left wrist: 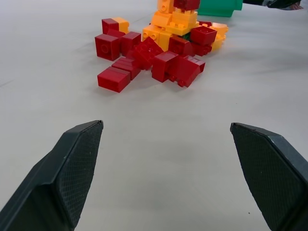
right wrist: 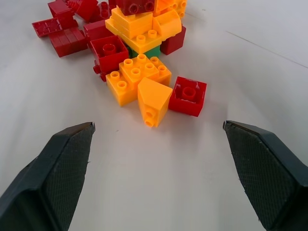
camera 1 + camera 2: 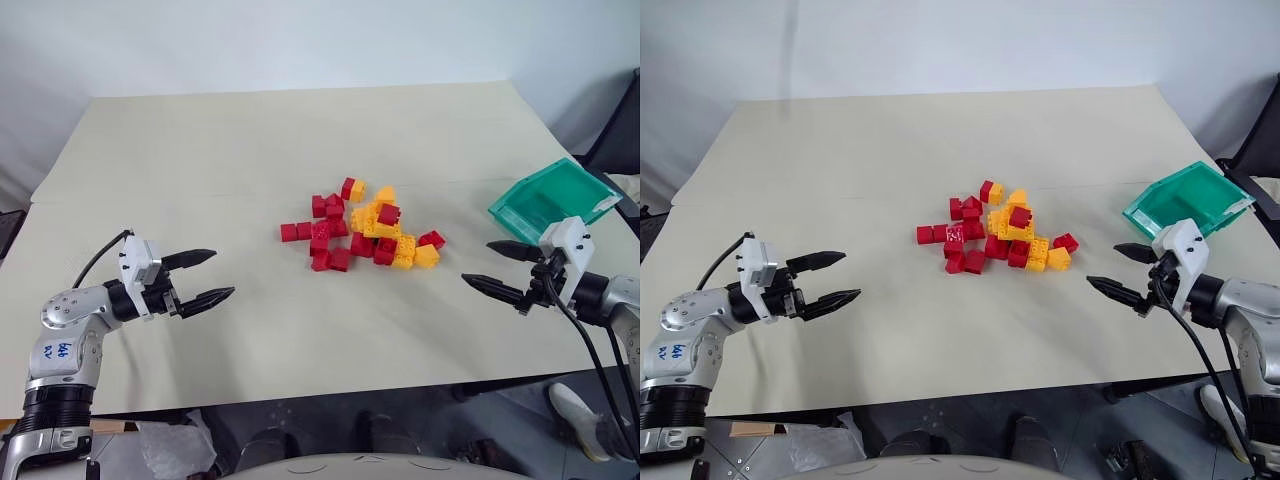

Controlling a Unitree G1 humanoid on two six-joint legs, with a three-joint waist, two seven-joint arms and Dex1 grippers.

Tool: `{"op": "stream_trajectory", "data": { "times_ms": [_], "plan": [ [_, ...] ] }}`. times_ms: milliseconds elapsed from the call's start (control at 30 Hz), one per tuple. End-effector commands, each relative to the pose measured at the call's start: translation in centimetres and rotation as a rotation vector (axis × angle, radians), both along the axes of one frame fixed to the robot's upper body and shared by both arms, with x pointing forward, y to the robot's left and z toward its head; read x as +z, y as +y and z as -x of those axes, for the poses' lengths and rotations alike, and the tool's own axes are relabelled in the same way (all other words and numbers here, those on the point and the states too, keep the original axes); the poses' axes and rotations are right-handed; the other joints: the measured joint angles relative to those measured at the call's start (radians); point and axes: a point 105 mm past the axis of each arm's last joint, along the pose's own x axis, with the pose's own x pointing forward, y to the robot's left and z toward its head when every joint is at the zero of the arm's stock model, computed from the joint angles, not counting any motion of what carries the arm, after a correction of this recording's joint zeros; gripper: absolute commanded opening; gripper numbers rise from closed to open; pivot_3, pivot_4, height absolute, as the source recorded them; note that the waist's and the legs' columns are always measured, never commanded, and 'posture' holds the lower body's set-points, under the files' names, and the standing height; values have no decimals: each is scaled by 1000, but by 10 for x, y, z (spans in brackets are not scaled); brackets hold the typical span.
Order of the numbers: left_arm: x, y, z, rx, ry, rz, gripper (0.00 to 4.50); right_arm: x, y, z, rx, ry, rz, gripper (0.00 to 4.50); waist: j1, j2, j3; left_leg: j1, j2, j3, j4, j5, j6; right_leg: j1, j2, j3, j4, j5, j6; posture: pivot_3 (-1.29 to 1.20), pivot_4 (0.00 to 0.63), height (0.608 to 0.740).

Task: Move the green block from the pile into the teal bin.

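Observation:
The pile of red and yellow-orange bricks lies in the middle of the pale table. The green block is mostly buried in it; just a small green patch peeks out under stacked yellow bricks. The teal bin stands at the table's right edge, tilted with its opening toward the pile. My left gripper hovers open over the table left of the pile, fingers pointing at it. My right gripper is open too, between the pile and the bin, aimed at the pile. Neither holds anything.
A loose red brick and an orange wedge brick lie at the pile's edge nearest my right gripper. The table has bare surface all around the pile. A dark chair stands beyond the right edge.

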Motion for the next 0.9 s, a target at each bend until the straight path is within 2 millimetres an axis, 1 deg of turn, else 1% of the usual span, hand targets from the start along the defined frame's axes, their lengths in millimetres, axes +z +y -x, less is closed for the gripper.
{"op": "stream_trajectory", "data": {
  "times_ms": [33, 167, 300, 433, 567, 633, 667, 700, 767, 800, 867, 900],
  "plan": [
    [11, -1, -3, -9, -46, 3, 4500, 14, 0, 2, -6, -52, 4, 4478, 0, 0, 0, 0, 0, 0, 0, 0, 0, 0, 0, 0, 0, 0, 0, 0, 150, 740],
    [10, -2, -7, 12, -34, 15, 4500, 14, 2, 2, -17, -59, 3, 4478, 0, 0, 0, 0, 0, 0, 0, 0, 0, 0, 0, 0, 0, 0, 0, 0, 150, 740],
    [11, -3, -9, 16, -51, -9, 4500, 14, 2, 1, -39, -71, 15, 4478, 1, 0, 0, 0, 0, 0, 0, 0, 0, 0, 0, 0, 0, 0, 0, 0, 150, 740],
    [13, -5, -14, 20, -67, -24, 4500, 14, 5, 0, -78, -93, 70, 4478, 0, 0, 0, 0, 0, 0, 0, 0, 0, 0, 0, 0, 0, 0, 0, 0, 150, 740],
    [16, -7, -17, 4, -78, -23, 4500, 2, 7, 2, -111, 45, 62, 4478, 1, 0, 0, 0, 0, 0, 0, 0, 0, 0, 0, 0, 0, 0, 0, 0, 150, 740],
    [19, -8, -17, -24, -83, -4, 4500, 9, 15, 4, -97, 58, -39, 4478, 1, 0, 0, 0, 0, 0, 0, 0, 0, 0, 0, 0, 0, 0, 0, 0, 150, 740],
    [20, -9, -18, -32, -80, 6, 4500, 14, 22, 8, -80, 65, -70, 4092, 1, 0, 0, 0, 0, 0, 0, 0, 0, 0, 0, 0, 0, 0, 0, 0, 150, 740],
    [21, -10, -19, -38, -79, 9, 4500, 18, 28, 12, -69, 63, -82, 3902, 1, 0, 0, 0, 0, 0, 0, 0, 0, 0, 0, 0, 0, 0, 0, 0, 150, 740],
    [22, -11, -20, -46, -78, 10, 4500, 22, 35, 16, -63, 57, -76, 3218, 1, 0, 0, -1, 0, -1, 0, 0, 0, -1, 0, 0, 0, 0, 0, 0, 150, 740],
    [22, -11, -20, -53, -75, 10, 4500, 25, 43, 19, -47, 44, -74, 2887, 1, 0, 0, -1, 0, -1, 0, 0, 0, -1, 0, 0, 0, 0, 0, 0, 150, 740],
    [23, -15, -22, -71, -74, 18, 4500, 34, 65, 24, -23, 4, -80, 2135, 1, 0, 0, -1, 0, -1, 0, 0, 0, -1, 0, 0, 0, 0, 0, 0, 150, 740],
    [24, -16, -22, -76, -75, 21, 4500, 38, 72, 25, -19, -9, -86, 1833, 1, 0, 0, -1, 0, -1, 0, 0, 0, -1, 0, 0, 0, 0, 0, 0, 150, 740]
  ]
}}
